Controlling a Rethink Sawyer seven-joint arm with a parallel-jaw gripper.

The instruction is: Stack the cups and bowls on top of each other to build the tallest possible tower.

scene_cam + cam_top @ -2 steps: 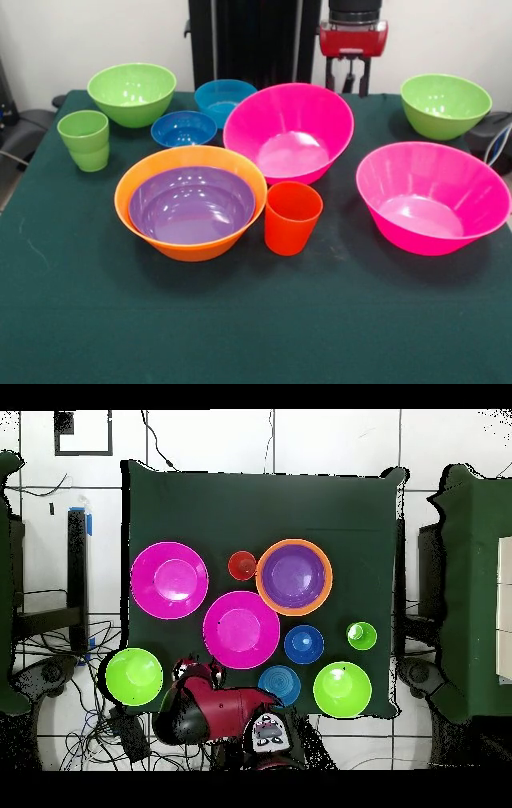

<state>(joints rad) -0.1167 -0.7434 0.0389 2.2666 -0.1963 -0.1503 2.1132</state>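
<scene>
A purple bowl sits nested inside the large orange bowl. The orange-red cup stands upright just beside them. One pink bowl is tilted toward the front; the other pink bowl lies apart. Also standing separately are two green bowls, a light blue bowl, a small dark blue bowl and the light green cup. My gripper hangs open and empty behind the tilted pink bowl.
Everything stands on a dark green cloth-covered table. Chairs and cables surround the table in the overhead view. The cloth in front of the orange bowl and the cup holds nothing.
</scene>
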